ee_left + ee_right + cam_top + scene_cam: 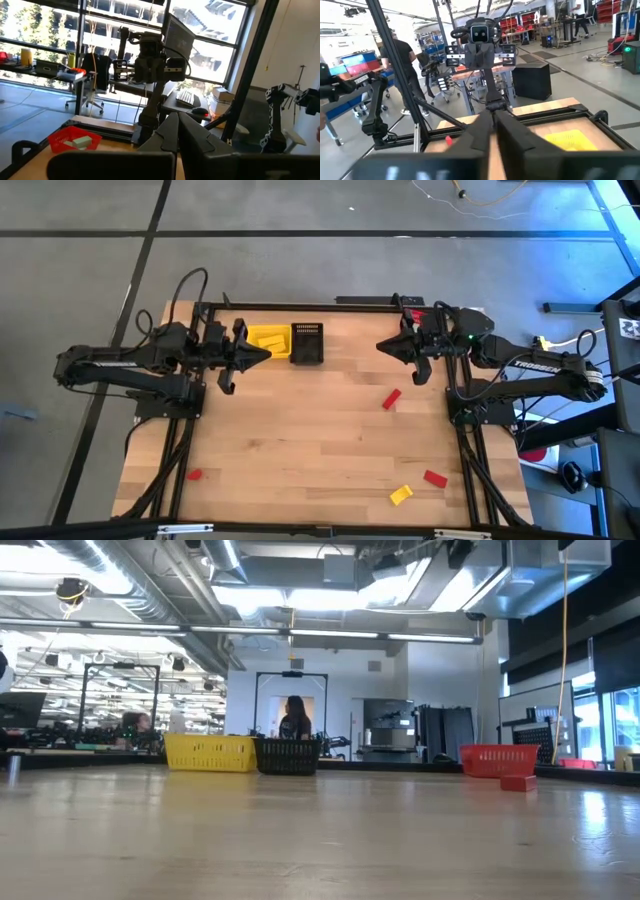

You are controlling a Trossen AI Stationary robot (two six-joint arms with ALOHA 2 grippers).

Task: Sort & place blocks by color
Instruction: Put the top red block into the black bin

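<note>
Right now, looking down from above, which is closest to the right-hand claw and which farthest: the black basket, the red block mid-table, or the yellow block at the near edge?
From the right gripper:
1. Red block, just below it.
2. Black basket, toward the left arm.
3. Yellow block, near the front edge.

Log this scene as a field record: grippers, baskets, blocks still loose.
left gripper: shut, nothing held, by the yellow basket
right gripper: shut, nothing held, far right side of the table
baskets: yellow basket and black basket side by side at the far edge; red basket at the far right
red basket contents: pale green blocks
loose red blocks: three, at
loose yellow block: one, near edge
</note>
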